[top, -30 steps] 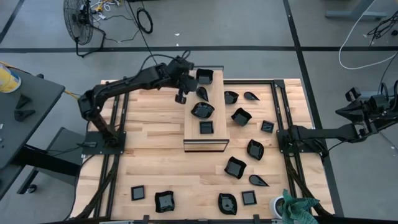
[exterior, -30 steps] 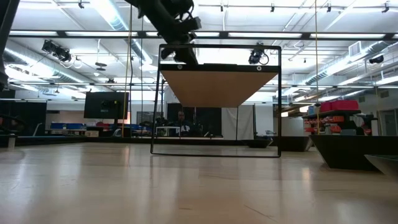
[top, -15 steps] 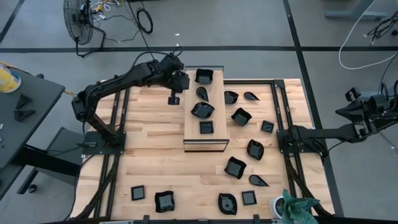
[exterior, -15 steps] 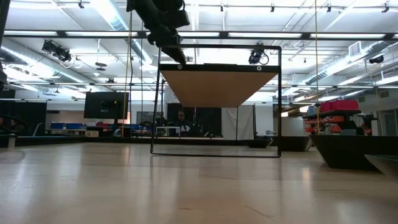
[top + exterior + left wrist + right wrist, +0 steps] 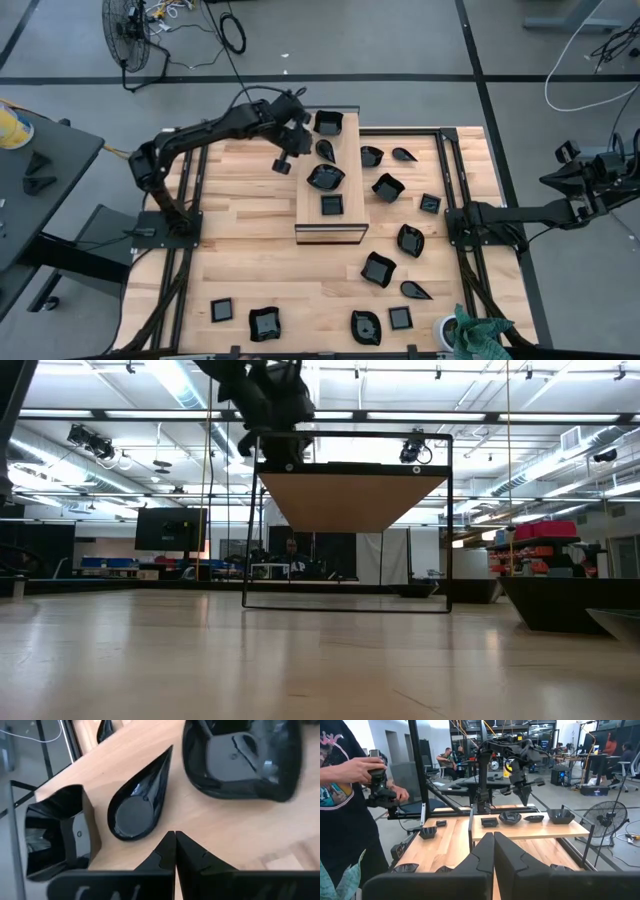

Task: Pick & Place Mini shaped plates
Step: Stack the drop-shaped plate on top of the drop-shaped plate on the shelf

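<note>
Worktop point(image 5: 250, 250): pale wood planks in a dark frame, carrying a raised long wooden board point(image 5: 328, 228) at its middle rear. Mini shaped plates, glossy black: four sit on the board, namely a square dish point(image 5: 328, 122) at the far end, a teardrop dish point(image 5: 325, 150) next, a wavy-edged dish point(image 5: 325, 177) after it, and a small square dish point(image 5: 332, 205) nearest the front. The rest lie scattered on the worktop to the right of the board and along the front edge, including a small square point(image 5: 222, 310) and a wavy-edged piece point(image 5: 264, 323) at front left. Left claw point(image 5: 283, 163): fingers pressed together, empty, hanging above the worktop just beside the board's left edge near the teardrop dish; its wrist view shows the closed fingertips point(image 5: 175, 842) just short of that teardrop dish point(image 5: 136, 805). Right claw point(image 5: 493, 842): closed, empty, its arm parked off the worktop's right side. A person's hand point(image 5: 364, 769) holding a dark device shows in the right wrist view.
</note>
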Controlling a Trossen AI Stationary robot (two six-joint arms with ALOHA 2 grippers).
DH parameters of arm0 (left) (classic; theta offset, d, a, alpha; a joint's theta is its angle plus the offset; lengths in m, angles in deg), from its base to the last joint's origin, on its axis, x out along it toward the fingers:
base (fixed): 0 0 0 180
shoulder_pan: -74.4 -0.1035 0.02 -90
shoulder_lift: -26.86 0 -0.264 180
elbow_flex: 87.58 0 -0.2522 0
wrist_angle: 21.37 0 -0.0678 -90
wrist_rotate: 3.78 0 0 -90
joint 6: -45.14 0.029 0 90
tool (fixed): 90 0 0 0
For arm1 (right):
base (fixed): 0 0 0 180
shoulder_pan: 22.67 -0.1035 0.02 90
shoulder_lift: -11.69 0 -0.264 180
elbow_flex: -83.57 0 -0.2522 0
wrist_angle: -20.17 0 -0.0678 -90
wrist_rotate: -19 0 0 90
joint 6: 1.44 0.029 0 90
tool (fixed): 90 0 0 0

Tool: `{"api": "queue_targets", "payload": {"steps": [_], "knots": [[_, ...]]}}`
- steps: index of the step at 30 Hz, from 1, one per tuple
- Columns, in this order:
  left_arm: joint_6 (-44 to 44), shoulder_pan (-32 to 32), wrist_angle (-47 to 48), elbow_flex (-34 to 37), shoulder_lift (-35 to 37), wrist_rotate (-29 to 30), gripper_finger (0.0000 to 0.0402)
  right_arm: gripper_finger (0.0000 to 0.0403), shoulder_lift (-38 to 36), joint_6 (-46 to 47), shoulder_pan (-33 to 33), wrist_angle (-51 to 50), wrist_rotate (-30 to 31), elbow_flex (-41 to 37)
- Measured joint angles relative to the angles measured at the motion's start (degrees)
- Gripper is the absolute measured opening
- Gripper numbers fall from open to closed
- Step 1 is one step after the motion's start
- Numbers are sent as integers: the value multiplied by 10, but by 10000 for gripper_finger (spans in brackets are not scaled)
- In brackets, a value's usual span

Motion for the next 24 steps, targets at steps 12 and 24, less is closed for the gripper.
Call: {"api": "queue_targets", "payload": {"steps": [12,24], "knots": [[0,5,-71,0,-23,-44,3,10,0,0,0,0,0,0],[-5,11,-149,-1,-35,-209,3,10,0,0,0,0,0,0]]}}
